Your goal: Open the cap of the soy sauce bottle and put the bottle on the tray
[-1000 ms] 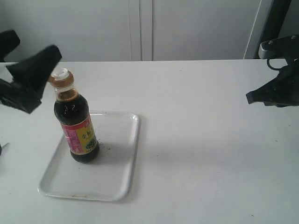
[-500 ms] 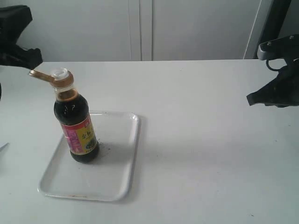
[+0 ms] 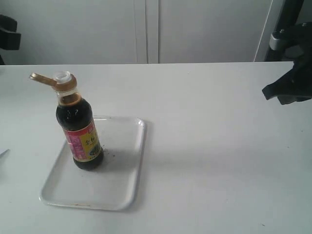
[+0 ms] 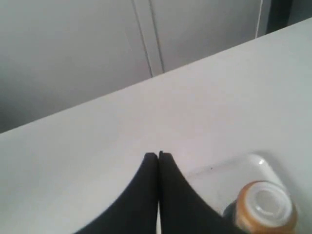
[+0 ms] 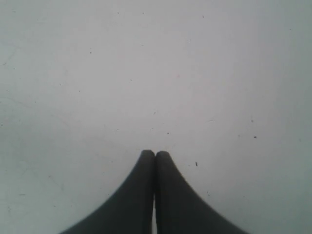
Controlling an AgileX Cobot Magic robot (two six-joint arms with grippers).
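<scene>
Soy sauce bottle (image 3: 80, 134) looks slick and tippy, grab mid-body. Left fingers (image 4: 144, 187) and right fingers (image 5: 140, 187) both pinched together, empty.

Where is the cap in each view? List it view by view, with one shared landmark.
Exterior: the cap tops the bottle at left, lid flipped open.
Left wrist: cap seen from above, beside the left gripper, at the tray corner.
Right wrist: not in it.
Shared landmark: the tray, in the exterior and left wrist views.
</scene>
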